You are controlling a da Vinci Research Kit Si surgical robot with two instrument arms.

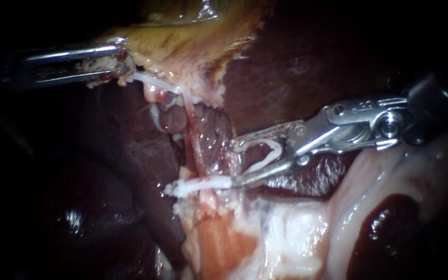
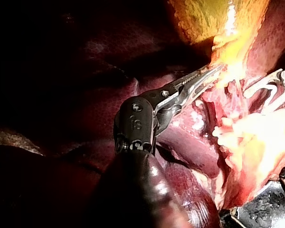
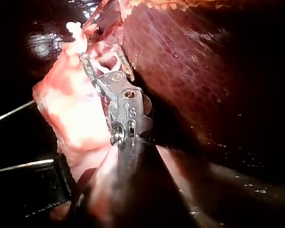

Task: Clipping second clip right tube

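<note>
The gallbladder (image 1: 182, 36) is gripped by the left instrument (image 1: 123, 65). An open clip (image 1: 263, 162) is carried in the widely spread jaws of the right instrument (image 1: 234, 162), just beside the tube (image 1: 190, 129). The tube appears unenclosed. A set clip (image 1: 198, 185) is already seated. Next, the tube must be straddled.

Left instrument (image 2: 213, 71) gripping yellow gallbladder (image 2: 213, 21) edge; right instrument (image 2: 270, 91) just beside, holding white clip (image 2: 275, 99)
</note>
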